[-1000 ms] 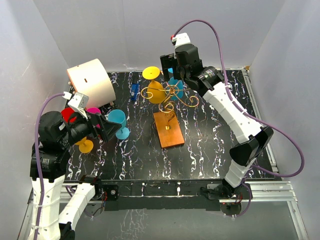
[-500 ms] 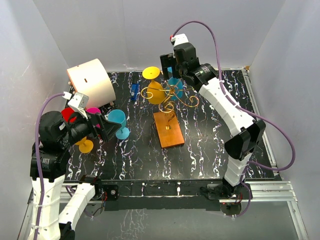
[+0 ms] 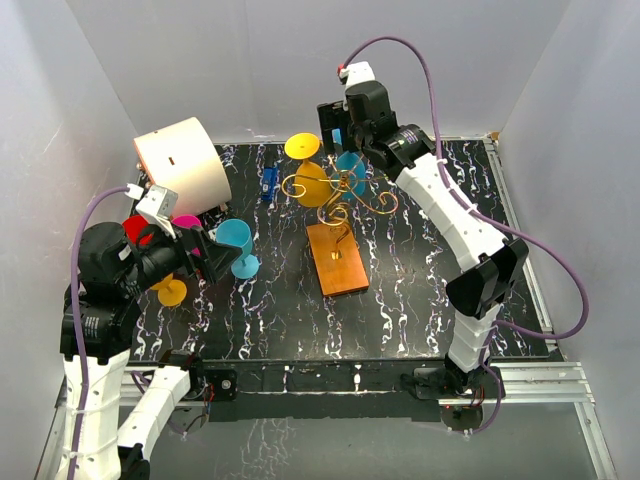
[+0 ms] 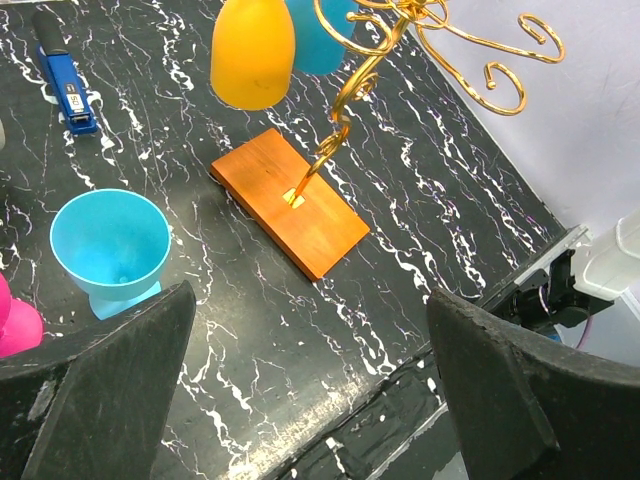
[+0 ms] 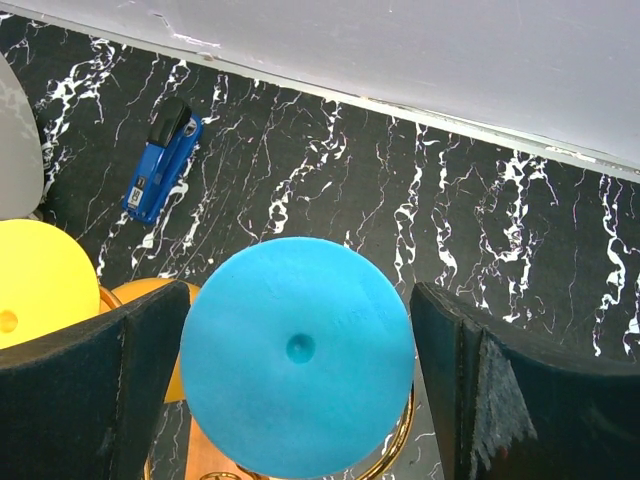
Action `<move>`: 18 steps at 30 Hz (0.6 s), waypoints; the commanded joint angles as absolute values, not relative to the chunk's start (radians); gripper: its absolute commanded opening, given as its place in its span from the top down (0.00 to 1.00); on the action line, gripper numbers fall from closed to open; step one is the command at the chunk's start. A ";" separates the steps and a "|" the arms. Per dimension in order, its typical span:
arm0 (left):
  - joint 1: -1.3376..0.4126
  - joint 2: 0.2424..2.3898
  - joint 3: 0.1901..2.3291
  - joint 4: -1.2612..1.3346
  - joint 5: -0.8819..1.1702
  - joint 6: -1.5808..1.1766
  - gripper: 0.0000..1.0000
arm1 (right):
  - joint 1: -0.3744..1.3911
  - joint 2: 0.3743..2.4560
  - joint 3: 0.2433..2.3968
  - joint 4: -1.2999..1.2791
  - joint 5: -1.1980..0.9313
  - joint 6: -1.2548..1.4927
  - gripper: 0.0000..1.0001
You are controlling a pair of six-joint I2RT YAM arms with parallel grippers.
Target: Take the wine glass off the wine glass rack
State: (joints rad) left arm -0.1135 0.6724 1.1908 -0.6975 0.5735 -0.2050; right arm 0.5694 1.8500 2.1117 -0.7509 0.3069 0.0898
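The wine glass rack (image 3: 340,195) is gold wire on an orange-brown wooden base (image 3: 337,258), also in the left wrist view (image 4: 292,203). Two wine glasses hang upside down from it: a yellow one (image 3: 311,184) and a blue one (image 3: 351,168). My right gripper (image 3: 340,132) hovers over the blue glass. In the right wrist view its round blue foot (image 5: 298,355) sits between the open gripper (image 5: 300,335). The right finger (image 5: 455,350) stands a little apart from the foot. My left gripper (image 4: 310,390) is open among the glasses at the left (image 3: 215,255).
A blue glass (image 3: 236,240) stands on the table next to the left gripper. Red (image 3: 138,228), pink (image 3: 187,221) and yellow (image 3: 172,291) glasses crowd around the left arm. A pale cylinder (image 3: 183,166) lies at the back left, with a blue stapler (image 3: 268,183) beside it.
My right arm has shifted slightly back and left, bringing its jaws around the blue glass's foot. The left arm has not moved.
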 commanded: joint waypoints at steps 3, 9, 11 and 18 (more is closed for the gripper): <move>-0.117 0.669 1.184 -0.706 0.566 -0.195 0.01 | 0.572 1.850 2.176 -0.695 0.308 0.095 0.15; -0.117 0.669 1.188 -0.711 0.566 -0.195 0.01 | 0.572 1.837 2.182 -0.692 0.302 0.098 0.27; -0.117 0.669 1.191 -0.712 0.566 -0.195 0.01 | 0.572 1.828 2.180 -0.689 0.301 0.099 0.31; -0.116 0.667 1.198 -0.722 0.564 -0.198 0.01 | 0.572 1.807 2.172 -0.687 0.296 0.104 0.39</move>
